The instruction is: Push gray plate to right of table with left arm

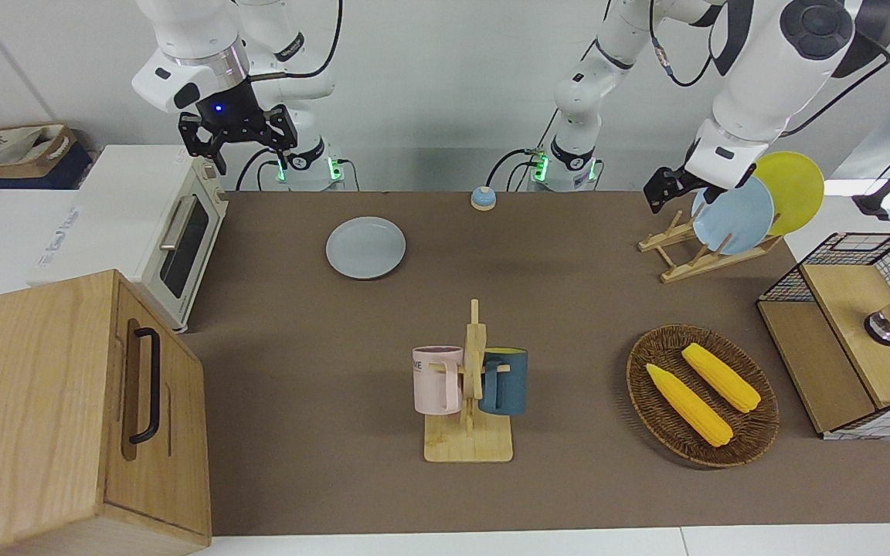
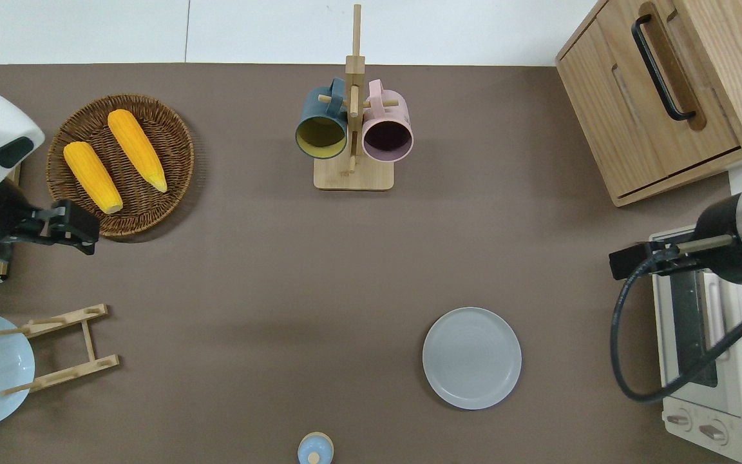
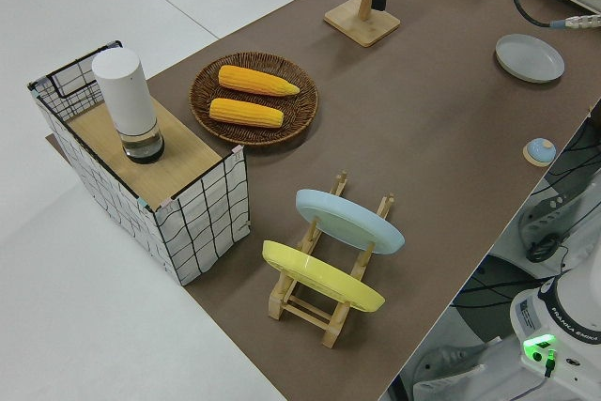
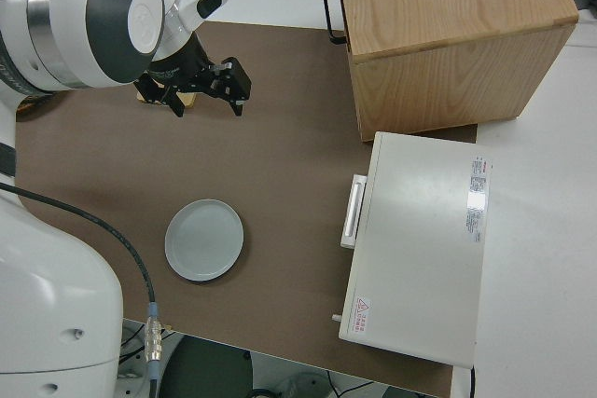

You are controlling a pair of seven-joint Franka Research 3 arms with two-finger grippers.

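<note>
The gray plate (image 2: 472, 357) lies flat on the worktop (image 2: 268, 270), toward the right arm's end, well apart from the left gripper (image 2: 75, 225), which hangs released near the corn basket (image 2: 171, 129)

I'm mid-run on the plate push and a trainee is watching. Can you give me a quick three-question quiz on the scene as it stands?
1. True or false: the left gripper is clear of the gray plate.
2. What lies in the wicker basket? A) two corn cobs B) two mugs C) a bell
3. How many plates stand in the wooden plate rack?

Key: 1 true; 2 A; 3 two, one light blue and one yellow.
</note>
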